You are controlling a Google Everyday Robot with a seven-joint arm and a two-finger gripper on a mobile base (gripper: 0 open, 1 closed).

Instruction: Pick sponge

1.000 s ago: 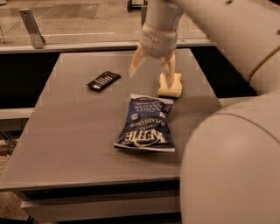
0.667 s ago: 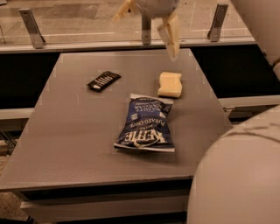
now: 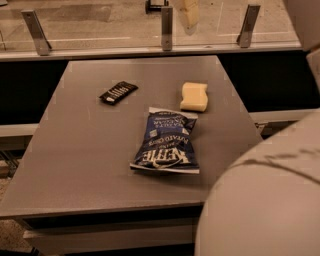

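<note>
The sponge, a pale yellow block with a pinched waist, lies flat on the grey table at its back right. Nothing holds it. Only a pale part of my gripper shows at the top edge of the camera view, high above and behind the sponge and well apart from it. The rest of the gripper is out of view.
A blue chip bag lies just in front of the sponge, its top edge close to it. A small black wrapped bar lies at the back left. My pale arm body fills the lower right. A glass railing with metal posts runs behind the table.
My gripper has risen from right beside the sponge to the top edge of the view. The sponge, bag and bar have not moved.
</note>
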